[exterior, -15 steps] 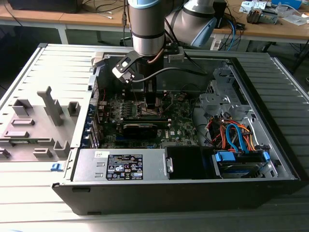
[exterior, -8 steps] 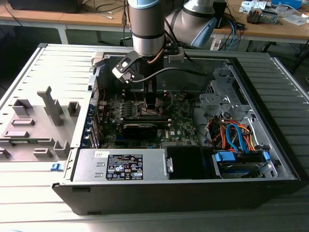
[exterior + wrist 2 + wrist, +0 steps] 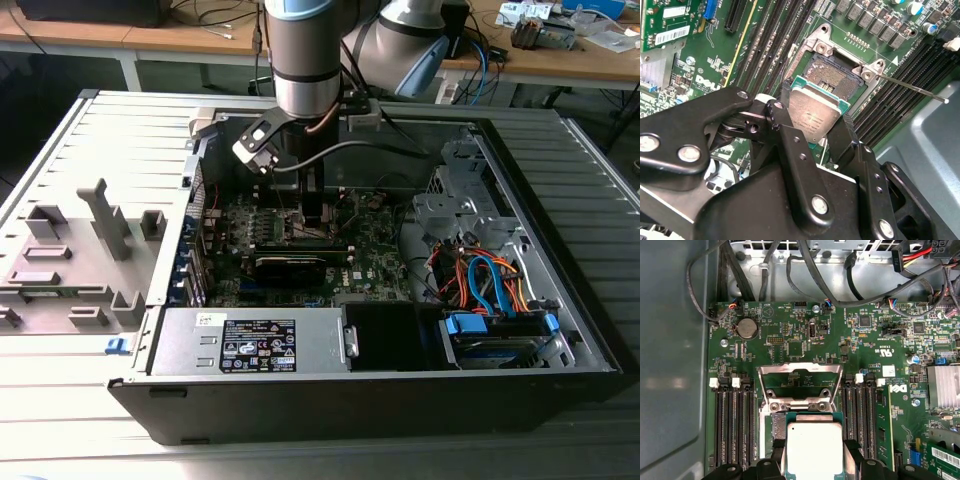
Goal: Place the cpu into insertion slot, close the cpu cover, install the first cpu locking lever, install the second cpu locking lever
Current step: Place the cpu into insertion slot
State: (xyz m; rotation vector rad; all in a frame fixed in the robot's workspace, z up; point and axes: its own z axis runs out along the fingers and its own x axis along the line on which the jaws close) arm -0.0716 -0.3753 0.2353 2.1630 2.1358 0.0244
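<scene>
Currently, the black two-finger gripper [image 3: 815, 116] is clenched on the cpu [image 3: 816, 112], a thin square chip with a silver-grey metal top and a green edge. One finger [image 3: 784, 131] bears on each of two opposite sides of the chip.

The cpu is held over the insertion slot [image 3: 834, 75], a square socket with a brownish-gold contact field and a silver metal rim. The chip covers the part of the slot nearest the gripper, while the rest of the contact field lies bare beyond it. Whether the chip touches the slot cannot be told.

In the first wrist view, the cpu cover [image 3: 766, 382], a thin silver metal frame with a square cut-out window, is swung open and stands clear of the slot. It sits on the far side of the chip from the gripper.

A thin straight metal lever [image 3: 912, 86] juts out from one corner of the slot, unlatched. Long black memory slots [image 3: 775, 40] run along both sides of the socket on the green motherboard [image 3: 790, 325].

In the exterior view, the grey robot arm [image 3: 308, 60] reaches down into the open black computer case [image 3: 380, 400].
</scene>
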